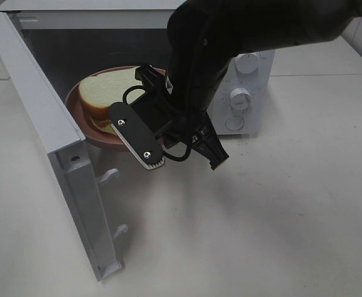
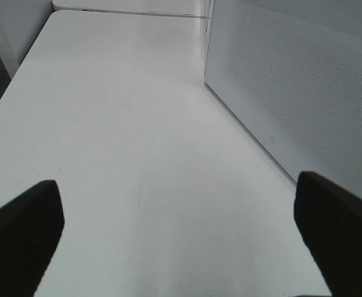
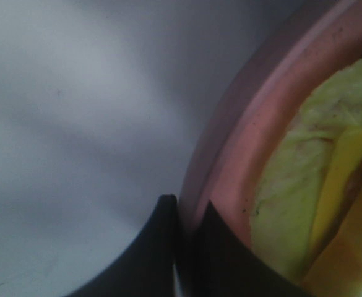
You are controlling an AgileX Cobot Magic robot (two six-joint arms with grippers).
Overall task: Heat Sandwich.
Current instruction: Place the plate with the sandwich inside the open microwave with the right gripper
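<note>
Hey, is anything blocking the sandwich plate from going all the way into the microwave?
Nothing visible does. The white microwave's door is swung wide open, and the round pink plate carrying the white-bread sandwich sits at the opening, its rim pinched by the right gripper. The cavity's visible part looks bare.

sandwich (image 1: 109, 90): white bread, tan crust, pale yellow filling layer
plate (image 1: 103, 143): dusty pink, plain
microwave (image 1: 261, 117): white casing and knobs, dark grey inside
microwave door (image 2: 292, 80): pale grey-white, with a fine dotted mesh
worktop (image 1: 280, 216): plain off-white
right claw (image 3: 181, 213): black
left claw (image 2: 176, 182): black
</note>
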